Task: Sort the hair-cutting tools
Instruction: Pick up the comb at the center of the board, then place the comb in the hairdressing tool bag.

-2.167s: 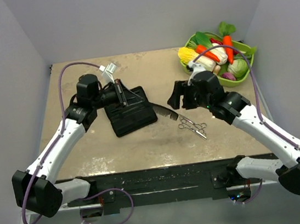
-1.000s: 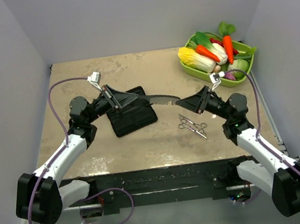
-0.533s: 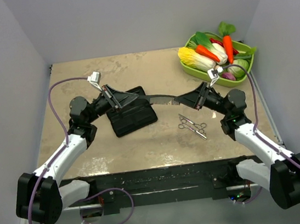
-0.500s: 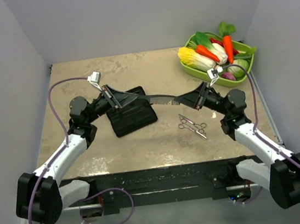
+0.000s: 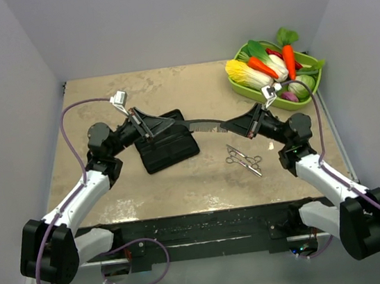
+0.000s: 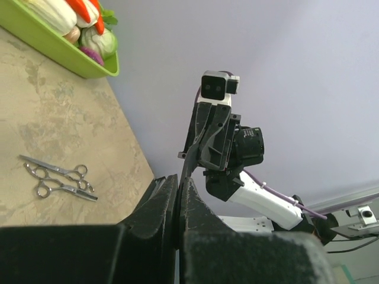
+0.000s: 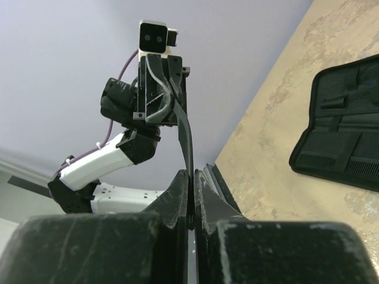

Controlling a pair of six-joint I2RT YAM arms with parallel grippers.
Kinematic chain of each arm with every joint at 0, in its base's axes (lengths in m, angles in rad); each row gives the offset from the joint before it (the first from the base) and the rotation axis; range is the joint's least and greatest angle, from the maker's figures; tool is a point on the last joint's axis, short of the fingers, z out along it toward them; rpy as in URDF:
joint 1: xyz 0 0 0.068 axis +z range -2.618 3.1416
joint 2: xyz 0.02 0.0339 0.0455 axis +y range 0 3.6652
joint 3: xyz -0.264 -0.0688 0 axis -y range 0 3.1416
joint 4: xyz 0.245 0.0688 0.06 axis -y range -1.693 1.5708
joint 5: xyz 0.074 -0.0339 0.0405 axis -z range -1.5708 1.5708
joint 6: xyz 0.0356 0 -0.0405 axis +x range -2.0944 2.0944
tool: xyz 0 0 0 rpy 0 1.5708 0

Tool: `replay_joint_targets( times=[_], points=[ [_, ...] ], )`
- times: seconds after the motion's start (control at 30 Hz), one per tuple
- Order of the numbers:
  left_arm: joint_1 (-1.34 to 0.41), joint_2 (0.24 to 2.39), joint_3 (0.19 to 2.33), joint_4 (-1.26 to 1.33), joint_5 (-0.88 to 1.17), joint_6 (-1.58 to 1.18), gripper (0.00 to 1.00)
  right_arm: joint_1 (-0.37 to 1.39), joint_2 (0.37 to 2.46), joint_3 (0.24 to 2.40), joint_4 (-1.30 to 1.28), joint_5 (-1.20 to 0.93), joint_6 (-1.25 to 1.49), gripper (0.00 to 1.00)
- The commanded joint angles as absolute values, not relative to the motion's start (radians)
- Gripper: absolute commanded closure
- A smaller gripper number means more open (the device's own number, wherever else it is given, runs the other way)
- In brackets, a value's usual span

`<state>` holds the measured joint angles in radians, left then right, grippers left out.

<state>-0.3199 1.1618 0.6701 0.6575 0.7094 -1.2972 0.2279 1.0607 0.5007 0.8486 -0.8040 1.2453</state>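
First, locate the two scissors (image 5: 244, 161) nearest the arm bases: flat on the table (image 5: 182, 185), right of centre, touching each other, one's ring handles to the far left, the other's to the near right, free of both grippers. Next, moving back and left, find the black case (image 5: 166, 148), lying open and flat on the table below the left gripper (image 5: 166, 122). Slightly farther back, note the one comb (image 5: 198, 123) in view, lifted off the table and spanning roughly level between the two grippers, its left part above the far right corner of the case. Read the left gripper as clenched on the comb's left end, and the right gripper (image 5: 228, 124) as clamped tight on its right end. Confirm in either wrist view: thin comb edge pinched between the near pair of fingers and running straight across to the opposite gripper. Farthest back, in the far right corner of the table, find the green tray (image 6: 59, 53) heaped with toy vegetables (image 5: 264, 66), well apart from comb, scissors and case.
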Motion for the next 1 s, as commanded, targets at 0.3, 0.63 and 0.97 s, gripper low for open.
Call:
replay_joint_targets(
  times=[0.3,0.63,0.97],
  points=[
    [-0.313,1.072,0.997,-0.257,0.278,-0.761,0.0,0.221,1.164,0.739,0.602,-0.847,1.026,1.0],
    [-0.311,1.205,1.06,-0.7,-0.136,-0.66,0.0,0.221,1.409,1.029,0.079,-0.766,0.643,1.0],
    [-0.301,1.319,0.93,-0.572,-0.136,-0.687,0.1,0.23,1.673,1.324,-0.27,-0.719,0.355,1.0]
  ],
)
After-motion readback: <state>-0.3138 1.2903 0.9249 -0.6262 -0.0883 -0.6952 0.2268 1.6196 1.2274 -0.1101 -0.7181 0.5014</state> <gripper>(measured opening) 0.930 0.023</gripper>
